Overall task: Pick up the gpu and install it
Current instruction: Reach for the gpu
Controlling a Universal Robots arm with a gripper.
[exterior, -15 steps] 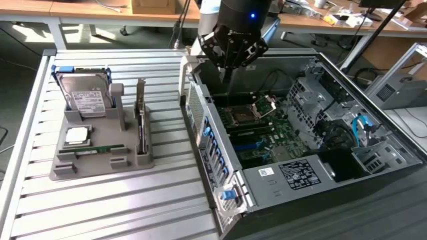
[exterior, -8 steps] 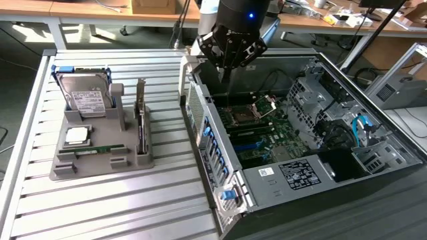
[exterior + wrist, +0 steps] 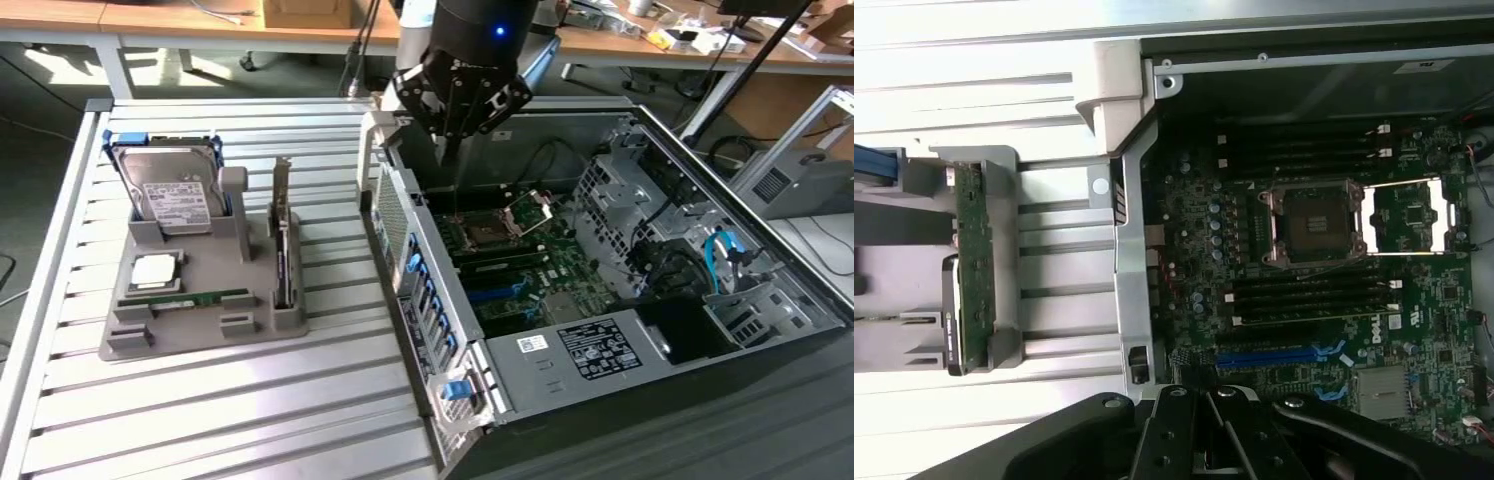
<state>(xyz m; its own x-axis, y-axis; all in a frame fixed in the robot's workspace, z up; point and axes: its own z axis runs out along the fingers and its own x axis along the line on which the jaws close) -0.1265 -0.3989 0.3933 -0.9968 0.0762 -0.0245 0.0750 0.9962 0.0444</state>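
Exterior view: finds the gripper (image 3: 449, 135) above the open computer case (image 3: 414, 290), fingers pressed together, holding nothing. Well apart, toward the exterior view's left, stands the gpu (image 3: 282, 240) on edge in a grey plastic holder (image 3: 200, 340), near the hard drive (image 3: 167, 190).

Wrist view: looks past black fingers (image 3: 1172, 430) onto the motherboard (image 3: 1304, 300), bare CPU socket (image 3: 1319, 222) and blue slot (image 3: 1279, 355). Shows the gpu (image 3: 976, 270) edge-on, green, outside the metal case wall (image 3: 1134, 250).

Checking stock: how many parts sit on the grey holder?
4: hard drive at the back, square chip in front, memory stick nearer still, gpu upright on the exterior view's right.
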